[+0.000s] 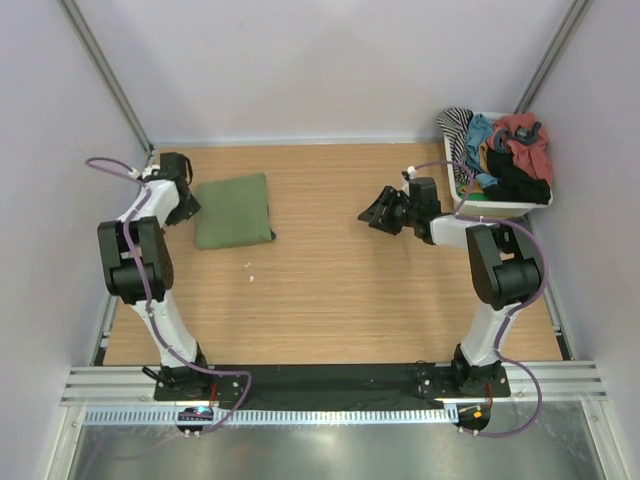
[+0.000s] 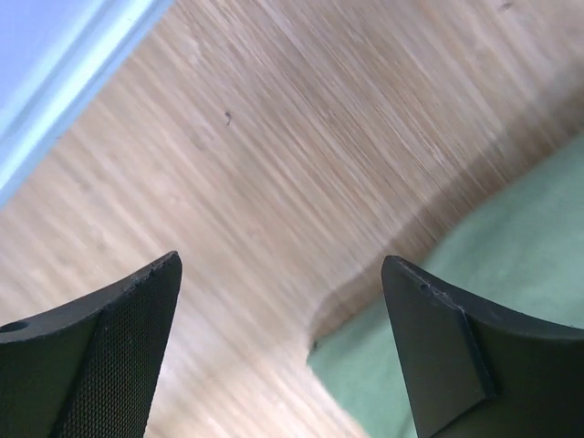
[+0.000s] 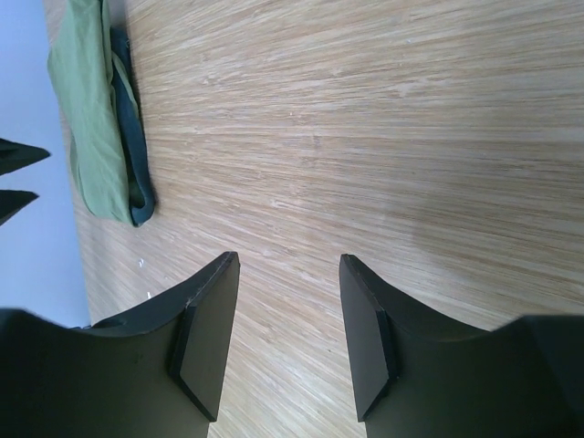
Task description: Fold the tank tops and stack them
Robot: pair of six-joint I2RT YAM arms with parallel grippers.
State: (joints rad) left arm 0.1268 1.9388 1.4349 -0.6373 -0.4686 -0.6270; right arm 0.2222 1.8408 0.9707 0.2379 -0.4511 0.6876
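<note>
- From above, my left gripper is mostly hidden by its own wrist. It sits at the left edge of the olive green tank top.
- The left wrist view shows that gripper's jaws spread wide with nothing between them, only bare table. The table's wood grain is blurred there, and only a corner of the green cloth shows, at lower right.
- One left finger pad has a fine mesh texture. The other has the same texture.
- My right gripper hangs over the middle of the table, well apart from any cloth. Its jaws are parted and hold nothing. Its pads are plain dark wedges.
- The olive top lies folded into a soft, roughly square pad on the left side of the table. The right wrist view cuts it off at the top. There its dark grey-blue trim runs along one edge as a thicker rolled band.
- Two dark pointed shapes at that view's left edge are cut off. I cannot tell what they are.
- The white bin at the far right corner holds a heap of striped, teal and red garments.
- Black cloth lies crumpled in the bin under the others. I take it for the black tank top, but its shape is too buried to be sure.
- A small white speck lies on the pale, fine-grained wood just near the green top.
</note>
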